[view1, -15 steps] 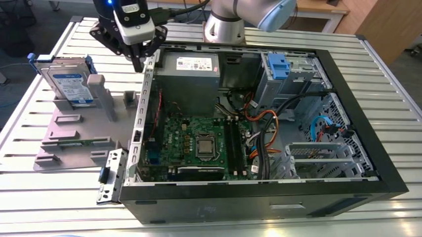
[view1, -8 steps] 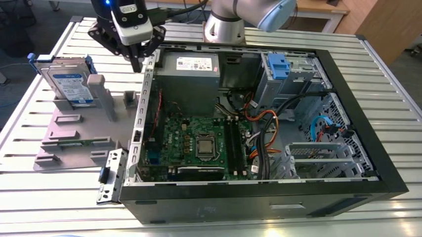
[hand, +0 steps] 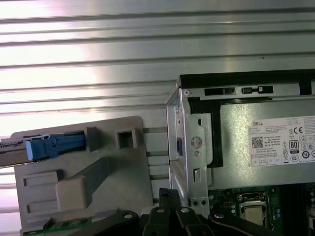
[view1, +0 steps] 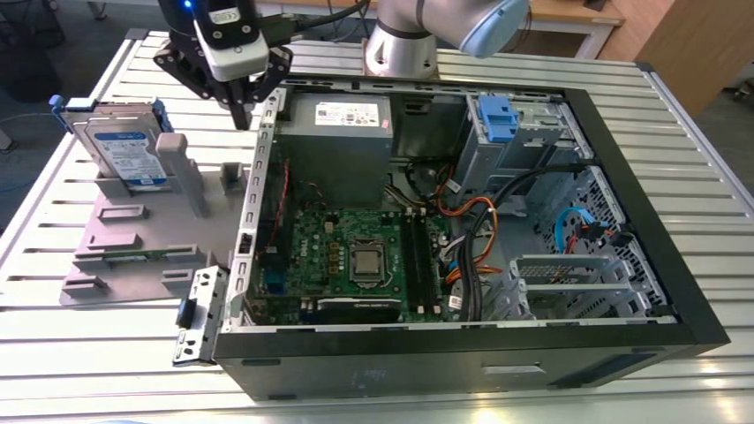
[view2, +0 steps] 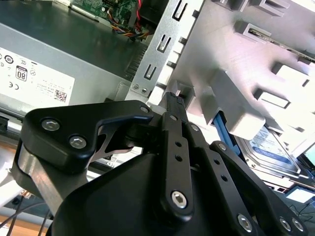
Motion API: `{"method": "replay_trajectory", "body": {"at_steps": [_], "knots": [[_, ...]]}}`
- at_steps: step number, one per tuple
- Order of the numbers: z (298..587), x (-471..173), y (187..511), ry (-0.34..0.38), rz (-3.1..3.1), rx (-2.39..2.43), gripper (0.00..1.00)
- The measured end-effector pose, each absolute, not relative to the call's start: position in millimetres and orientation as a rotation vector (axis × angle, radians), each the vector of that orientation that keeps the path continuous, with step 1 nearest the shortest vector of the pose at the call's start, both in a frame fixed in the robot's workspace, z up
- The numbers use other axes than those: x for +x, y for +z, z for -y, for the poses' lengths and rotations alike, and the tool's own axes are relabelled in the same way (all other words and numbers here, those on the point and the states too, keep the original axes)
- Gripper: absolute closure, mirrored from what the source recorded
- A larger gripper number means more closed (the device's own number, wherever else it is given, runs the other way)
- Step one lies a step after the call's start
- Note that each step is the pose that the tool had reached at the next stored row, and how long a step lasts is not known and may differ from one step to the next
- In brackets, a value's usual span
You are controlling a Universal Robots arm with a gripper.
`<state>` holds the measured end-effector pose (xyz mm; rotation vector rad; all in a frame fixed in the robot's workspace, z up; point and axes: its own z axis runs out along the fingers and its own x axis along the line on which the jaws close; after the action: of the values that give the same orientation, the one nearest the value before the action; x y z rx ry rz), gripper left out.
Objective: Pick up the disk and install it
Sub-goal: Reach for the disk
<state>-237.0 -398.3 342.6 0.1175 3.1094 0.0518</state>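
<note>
Exterior view shows the gripper (view1: pixel 243 115), jaws clenched on nothing, hovering at the open computer case (view1: pixel 412 367) edge while the disk (view1: pixel 127 150) stands upright, unpicked, in a grey stand (view1: pixel 130 256) alongside; grasping it would likely need parted jaws.

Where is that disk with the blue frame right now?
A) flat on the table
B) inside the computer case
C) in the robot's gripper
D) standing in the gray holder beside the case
D: the disk stands upright in the gray holder, outside the computer case, while the gripper hangs near the case's edge holding nothing.
</note>
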Motion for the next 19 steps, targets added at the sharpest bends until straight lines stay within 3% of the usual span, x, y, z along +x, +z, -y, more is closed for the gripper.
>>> {"method": "replay_trajectory", "body": {"at_steps": [19], "knots": [[398.3,-244.6,341.5,0.052,-3.109,0.118,0.89]]}}
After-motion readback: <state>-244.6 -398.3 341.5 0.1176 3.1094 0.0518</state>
